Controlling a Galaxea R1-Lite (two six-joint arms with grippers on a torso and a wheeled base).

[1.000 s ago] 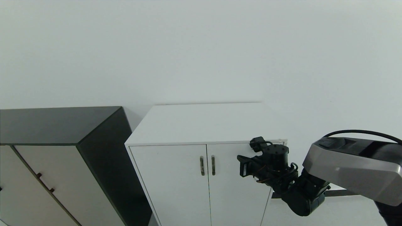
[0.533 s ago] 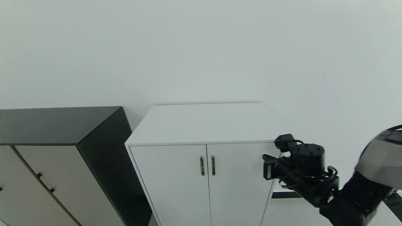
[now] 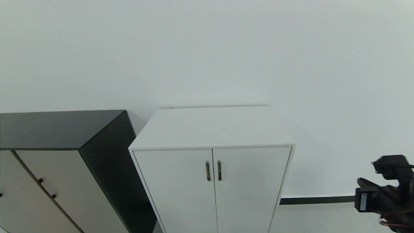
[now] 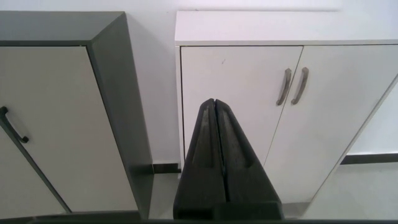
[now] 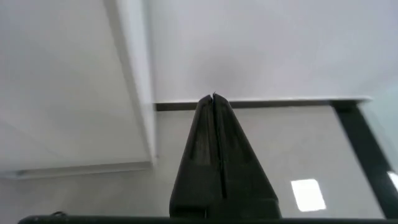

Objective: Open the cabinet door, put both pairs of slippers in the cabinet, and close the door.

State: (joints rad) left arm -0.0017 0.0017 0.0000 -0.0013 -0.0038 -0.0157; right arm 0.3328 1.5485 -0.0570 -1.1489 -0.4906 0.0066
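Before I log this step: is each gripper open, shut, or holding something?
Black left gripper: shut, holding nothing.
Black right gripper: shut, holding nothing.

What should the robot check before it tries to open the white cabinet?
1. White cabinet doors open: not ok, both are shut.
2. Door handles free to grab: ok, nothing covers them.
3. Left hand open for grabbing: not ok, its fingers are pressed together.
4. Right hand open for grabbing: not ok, it is shut too.
5. Right arm out of the doors' way: ok, it is off to the cabinet's right, apart from it.
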